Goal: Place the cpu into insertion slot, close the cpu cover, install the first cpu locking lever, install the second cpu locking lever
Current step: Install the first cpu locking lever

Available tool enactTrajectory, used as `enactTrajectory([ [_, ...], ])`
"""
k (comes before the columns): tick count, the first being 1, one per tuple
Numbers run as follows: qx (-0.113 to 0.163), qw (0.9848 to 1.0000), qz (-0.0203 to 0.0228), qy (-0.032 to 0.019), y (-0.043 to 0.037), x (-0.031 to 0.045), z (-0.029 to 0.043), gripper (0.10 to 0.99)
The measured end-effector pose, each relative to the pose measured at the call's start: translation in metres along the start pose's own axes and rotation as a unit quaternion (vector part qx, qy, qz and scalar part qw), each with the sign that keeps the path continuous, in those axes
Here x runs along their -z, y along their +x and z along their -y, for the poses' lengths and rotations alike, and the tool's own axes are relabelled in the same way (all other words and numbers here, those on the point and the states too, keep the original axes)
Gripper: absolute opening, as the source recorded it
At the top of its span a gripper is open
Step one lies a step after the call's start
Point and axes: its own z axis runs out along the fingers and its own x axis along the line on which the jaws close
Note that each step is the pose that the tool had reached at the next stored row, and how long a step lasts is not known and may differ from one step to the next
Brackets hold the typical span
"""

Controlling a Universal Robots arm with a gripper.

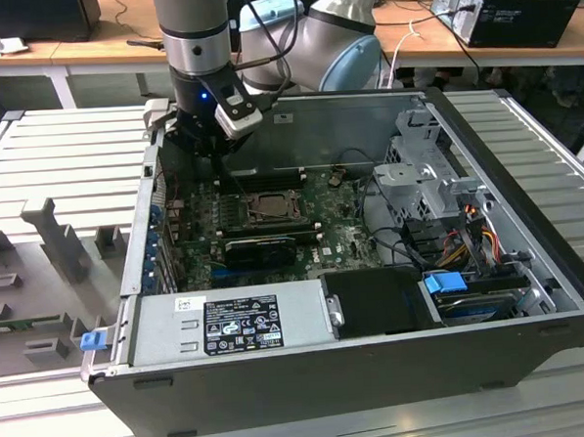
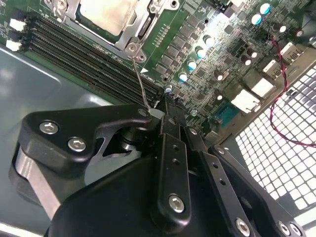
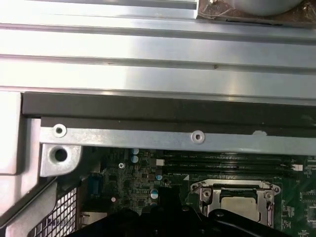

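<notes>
- So, in the second wrist view the pincer (image 2: 165,104) has its black fingers drawn together with no gap. A thin wire locking lever (image 2: 139,79) rises to the tips, but I cannot tell whether it is clamped.
- Just beyond, the cpu (image 2: 106,15) lies flat with its dull silver top showing through the window of the cpu cover (image 2: 129,40), which is folded down.
- Long memory slots (image 2: 84,54) run beside the socket.
- The exterior view places the insertion slot (image 1: 268,208) mid-board, with the case wall (image 1: 345,113) close behind the arm and the ribbed surface (image 1: 72,142) outside.

silver-grey cpu (image 2: 106,15), green circuit board (image 2: 165,27)
</notes>
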Motion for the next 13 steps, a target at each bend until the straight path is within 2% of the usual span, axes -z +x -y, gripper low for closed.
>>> enactTrajectory([
  [7,0.000,1.0000,0.0000,-0.0002,-0.0009,-0.0018,-0.0011,0.106],
  [13,0.000,1.0000,0.0000,-0.0003,-0.0066,-0.0023,-0.0008,0.106],
])
